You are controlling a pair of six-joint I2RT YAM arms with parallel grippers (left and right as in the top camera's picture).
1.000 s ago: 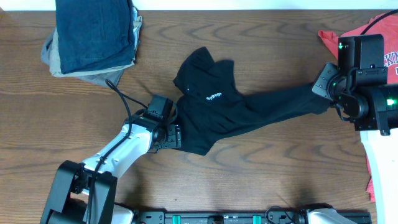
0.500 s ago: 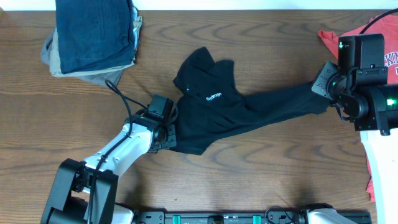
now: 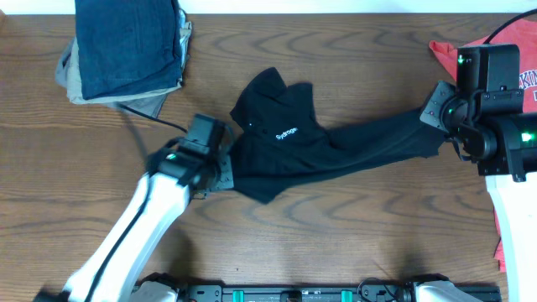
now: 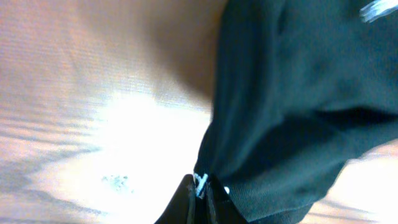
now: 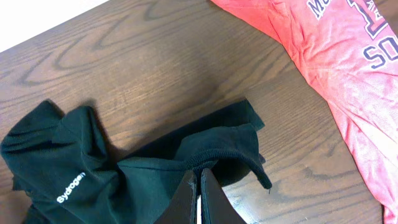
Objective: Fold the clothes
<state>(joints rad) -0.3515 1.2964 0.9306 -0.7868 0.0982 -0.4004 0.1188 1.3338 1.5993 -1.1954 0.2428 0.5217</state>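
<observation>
The black shirt lay stretched left to right; the left gripper pinched its left end, the right gripper its right end, both closed.

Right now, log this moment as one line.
left gripper: shut on black T-shirt edge | right gripper: shut on its opposite end | shirt: stretched between both grippers, rumpled, unfolded | coral-red T-shirt: lying right of right gripper

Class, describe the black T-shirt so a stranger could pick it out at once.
On the wooden table, the black T-shirt stretches rumpled across the middle. Unlike the folded blue stack top left and the red T-shirt far right, it carries small white lettering.
</observation>
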